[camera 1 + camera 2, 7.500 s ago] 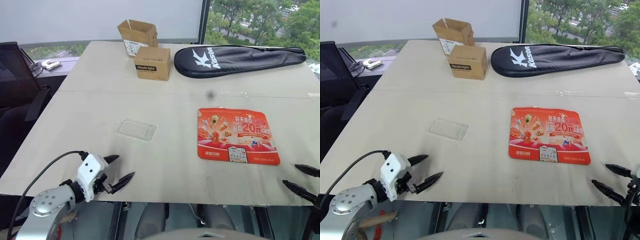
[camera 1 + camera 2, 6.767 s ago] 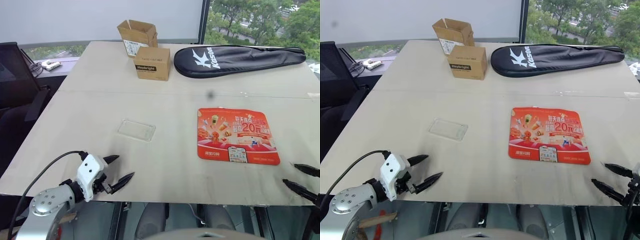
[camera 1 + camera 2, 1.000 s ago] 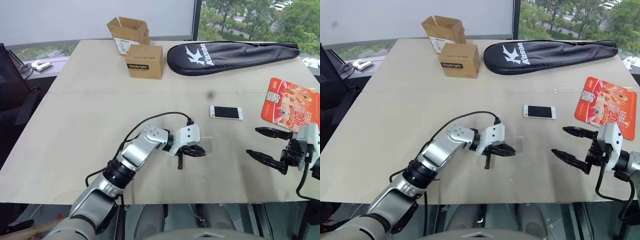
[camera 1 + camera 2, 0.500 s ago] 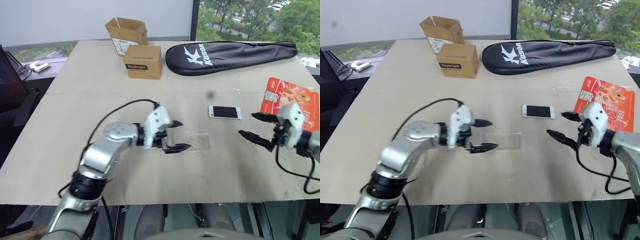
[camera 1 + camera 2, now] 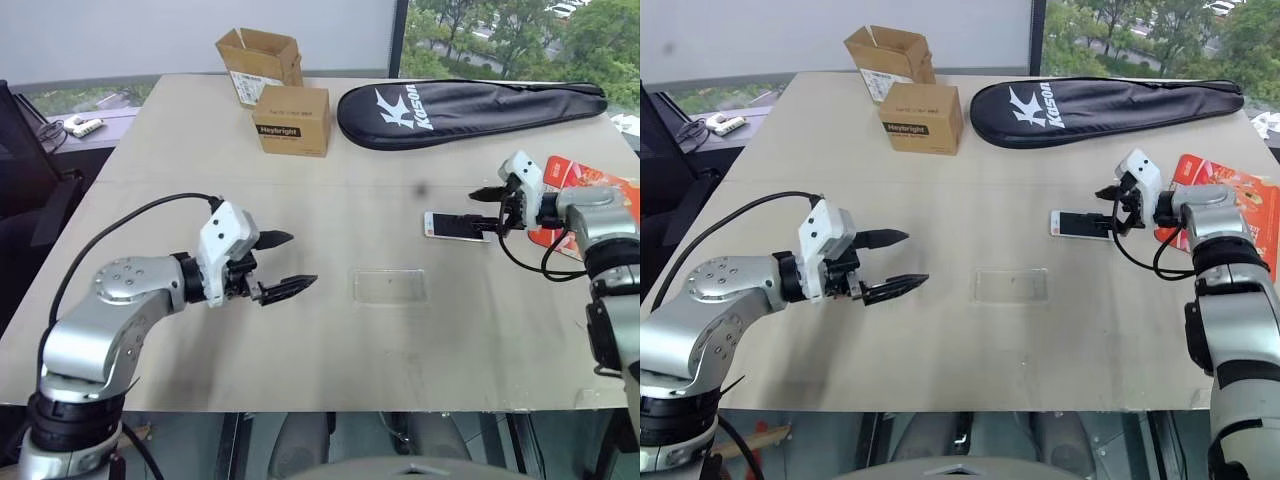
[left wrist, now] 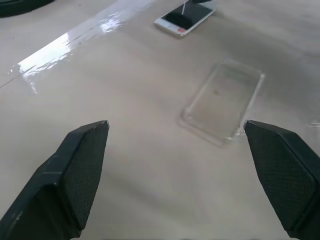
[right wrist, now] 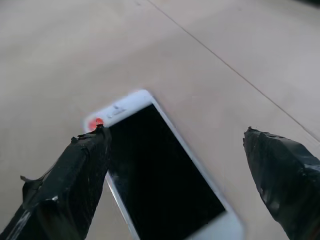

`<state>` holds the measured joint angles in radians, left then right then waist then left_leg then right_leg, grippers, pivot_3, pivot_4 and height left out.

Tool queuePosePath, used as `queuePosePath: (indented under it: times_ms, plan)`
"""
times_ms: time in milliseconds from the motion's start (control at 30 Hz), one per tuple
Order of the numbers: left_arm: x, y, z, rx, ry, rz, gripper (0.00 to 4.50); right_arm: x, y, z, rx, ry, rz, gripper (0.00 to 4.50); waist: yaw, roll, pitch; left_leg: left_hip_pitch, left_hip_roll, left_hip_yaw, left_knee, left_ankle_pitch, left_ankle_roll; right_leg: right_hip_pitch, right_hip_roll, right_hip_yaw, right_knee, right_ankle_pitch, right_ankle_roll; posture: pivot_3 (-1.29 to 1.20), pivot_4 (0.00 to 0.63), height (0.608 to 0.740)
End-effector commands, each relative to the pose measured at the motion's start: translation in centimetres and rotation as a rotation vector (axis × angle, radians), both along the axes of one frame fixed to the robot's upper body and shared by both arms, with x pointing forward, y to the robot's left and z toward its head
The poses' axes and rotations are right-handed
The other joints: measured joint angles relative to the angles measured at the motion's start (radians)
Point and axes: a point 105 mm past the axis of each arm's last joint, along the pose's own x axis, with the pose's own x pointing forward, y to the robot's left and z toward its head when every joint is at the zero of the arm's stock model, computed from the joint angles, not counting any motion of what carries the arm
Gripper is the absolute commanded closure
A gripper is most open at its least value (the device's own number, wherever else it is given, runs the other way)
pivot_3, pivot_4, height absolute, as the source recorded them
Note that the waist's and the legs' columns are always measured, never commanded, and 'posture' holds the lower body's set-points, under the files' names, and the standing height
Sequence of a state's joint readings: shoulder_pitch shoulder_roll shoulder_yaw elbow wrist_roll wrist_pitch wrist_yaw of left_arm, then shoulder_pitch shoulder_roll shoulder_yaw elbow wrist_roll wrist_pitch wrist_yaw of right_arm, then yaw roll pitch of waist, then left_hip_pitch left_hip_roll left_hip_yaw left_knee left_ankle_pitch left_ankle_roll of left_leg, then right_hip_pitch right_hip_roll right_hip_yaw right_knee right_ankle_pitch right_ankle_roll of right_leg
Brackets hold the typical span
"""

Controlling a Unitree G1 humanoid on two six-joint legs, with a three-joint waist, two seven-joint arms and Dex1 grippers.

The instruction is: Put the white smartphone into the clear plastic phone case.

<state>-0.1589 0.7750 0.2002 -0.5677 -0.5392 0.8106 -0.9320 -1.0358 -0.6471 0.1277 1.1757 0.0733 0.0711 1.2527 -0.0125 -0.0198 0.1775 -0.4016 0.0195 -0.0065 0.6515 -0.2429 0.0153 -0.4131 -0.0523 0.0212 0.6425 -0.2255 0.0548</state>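
- The white smartphone (image 5: 456, 226) lies flat on the table (image 5: 160, 200), screen up, on the right side.
- The right gripper (image 5: 490, 208) is just over its right end, fingers wide apart, holding nothing.
- The clear plastic phone case (image 5: 390, 286) lies empty near the middle, nearer than the phone.
- The left gripper (image 5: 284, 263) hovers left of the case, open and empty.
- A red flyer (image 5: 590, 190) lies at the right edge.

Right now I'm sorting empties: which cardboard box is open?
The far box, flaps up, by the table's back edge; the printed box before it is shut.
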Motion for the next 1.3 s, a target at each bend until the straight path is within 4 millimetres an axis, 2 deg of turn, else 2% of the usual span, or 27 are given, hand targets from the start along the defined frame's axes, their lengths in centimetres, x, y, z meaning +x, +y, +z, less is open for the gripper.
queuePosePath:
  times_ms: [33, 133, 367, 533, 733, 800, 900, 1100, 1200, 1300]
  plan:
    - [-0.7, -0.3, 1.2, -0.006, -0.038, -0.012, 0.03, -1.3, -0.8, -1.3, -0.057, 0.093, 0.061, 0.00, -0.002, 0.000, 0.000, 0.000, 0.000, 0.000, 0.000, 0.000, 0.000, 0.000, 0.000, 0.000, 0.000, 0.000, 0.000, 0.00, 0.150, 0.740]
    - [-0.9, -0.2, 1.3, -0.005, -0.029, -0.012, 0.03, -2.5, -0.9, -2.2, -0.075, 0.168, 0.130, 0.00, -0.006, 0.000, 0.000, 0.002, 0.000, 0.001, 0.000, 0.000, 0.000, 0.001, 0.000, 0.001, 0.002, 0.000, 0.000, 0.00, 0.150, 0.740]
    - [-1.7, -0.6, 0.9, -0.005, 0.030, -0.072, 0.03, -3.1, -0.7, -3.1, -0.147, 0.165, 0.205, 0.00, -0.009, 0.000, 0.000, 0.004, 0.000, 0.000, 0.001, 0.000, 0.000, 0.002, 0.001, 0.001, 0.004, 0.000, 0.000, 0.00, 0.150, 0.740]
    - [-1.2, -0.6, 0.7, 0.024, 0.013, -0.077, 0.03, -1.8, -0.2, -2.9, -0.125, 0.096, 0.134, 0.00, -0.014, -0.001, -0.001, 0.004, 0.000, 0.000, 0.001, 0.000, 0.000, 0.002, 0.001, 0.002, 0.004, 0.000, 0.000, 0.00, 0.150, 0.740]
    - [-1.2, -1.5, 1.2, -0.020, 0.009, -0.114, 0.03, -1.5, -1.0, -4.2, -0.203, 0.109, 0.051, 0.00, -0.029, -0.001, -0.001, 0.008, 0.000, 0.001, 0.003, 0.000, 0.000, 0.006, 0.001, 0.002, 0.004, 0.001, -0.001, 0.00, 0.150, 0.740]
    - [-1.1, -1.6, 1.2, -0.026, 0.008, -0.116, 0.00, -1.4, -1.4, -4.5, -0.222, 0.124, 0.022, 0.55, -0.029, -0.001, -0.001, 0.010, 0.000, 0.001, 0.003, 0.000, 0.000, 0.008, 0.001, 0.002, 0.004, 0.001, -0.001, 0.00, 0.150, 0.740]
    - [-1.0, -1.7, 1.2, -0.033, 0.004, -0.117, 0.00, -1.5, -1.4, -4.6, -0.201, 0.149, 0.003, 1.66, -0.025, -0.002, -0.002, 0.016, 0.000, 0.000, 0.003, 0.000, 0.000, 0.015, 0.001, 0.002, 0.003, 0.001, -0.001, 0.00, 0.150, 0.740]
    - [-0.5, -1.7, 1.2, -0.034, -0.010, -0.111, 0.00, -1.5, -1.6, -4.6, -0.191, 0.135, -0.011, 1.66, -0.024, -0.004, -0.003, 0.019, 0.000, 0.000, 0.002, 0.000, 0.000, 0.019, 0.001, 0.001, 0.002, -0.001, -0.004, 0.00, 0.150, 0.740]
    - [-0.3, -1.5, 1.2, -0.030, -0.022, -0.098, 0.00, -1.2, -1.2, -3.9, -0.162, 0.084, 0.003, 1.66, -0.024, -0.004, -0.003, 0.019, 0.000, 0.000, 0.002, 0.000, 0.000, 0.019, 0.001, 0.001, 0.002, -0.001, -0.003, 0.00, 0.150, 0.740]
    - [0.2, -0.9, 1.2, -0.028, -0.037, -0.071, 0.00, -1.6, 0.2, -1.9, -0.110, 0.002, 0.143, 1.66, -0.024, -0.004, -0.003, 0.019, 0.000, 0.000, 0.002, 0.000, 0.000, 0.019, 0.001, 0.001, 0.002, -0.001, -0.003, 0.00, 0.150, 0.740]
